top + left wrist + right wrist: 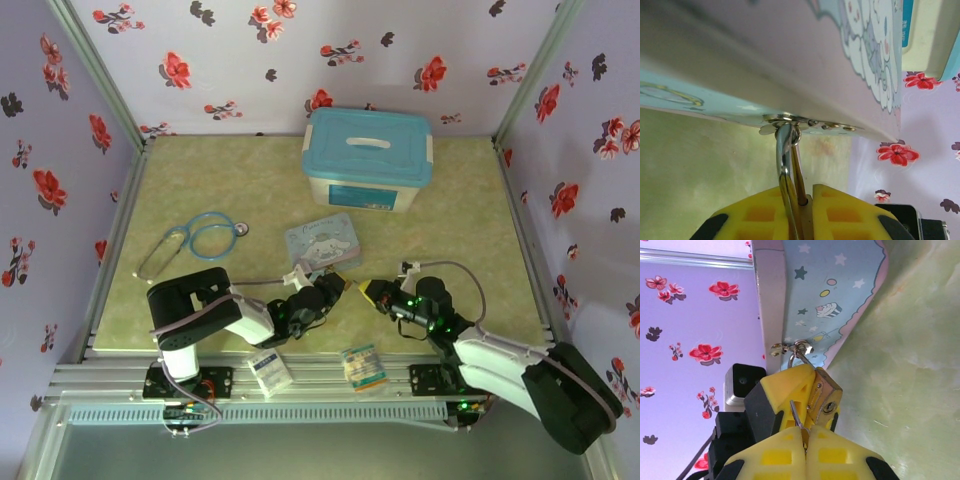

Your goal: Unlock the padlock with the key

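Brass padlock (822,390) clenched in your left jaws; the key (796,415), pinched in your right jaws, points lengthwise at it, tip just beside the keyhole (828,407).

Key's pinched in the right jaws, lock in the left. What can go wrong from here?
1. In the right wrist view the key tip sits left of the keyhole on the padlock; pushing now would likely hit the left jaws' yellow pad, not enter.
2. The right jaws pinch a thin key, so contact may twist it.
3. The shackle hangs through the hasp of the tin; a push could shift the tin.
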You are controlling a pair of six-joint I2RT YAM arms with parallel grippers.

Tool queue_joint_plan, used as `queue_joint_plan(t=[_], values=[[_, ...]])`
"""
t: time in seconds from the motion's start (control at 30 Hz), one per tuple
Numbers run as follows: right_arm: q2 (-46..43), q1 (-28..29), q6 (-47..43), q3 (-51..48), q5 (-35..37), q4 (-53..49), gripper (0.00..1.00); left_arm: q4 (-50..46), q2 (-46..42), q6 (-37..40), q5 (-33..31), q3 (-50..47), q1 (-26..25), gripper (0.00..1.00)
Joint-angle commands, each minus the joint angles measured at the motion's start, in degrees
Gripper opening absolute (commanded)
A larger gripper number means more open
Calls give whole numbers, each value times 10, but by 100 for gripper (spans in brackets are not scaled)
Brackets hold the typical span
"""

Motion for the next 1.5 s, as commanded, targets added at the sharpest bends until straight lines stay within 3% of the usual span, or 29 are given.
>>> queue_joint_plan(t=[0.0, 0.3, 1.2, 1.47], values=[[-11, -5, -19, -4, 11, -33, 0, 25, -13, -15, 1, -1, -1, 0], [-6, -4, -23, 10, 1, -41, 0, 23, -20, -16, 1, 2, -2, 0], [108, 12, -5, 23, 5, 81, 0, 18, -26, -11, 1, 7, -3, 0], [63, 24, -18, 26, 10, 13, 0, 25, -18, -15, -2, 6, -3, 0]])
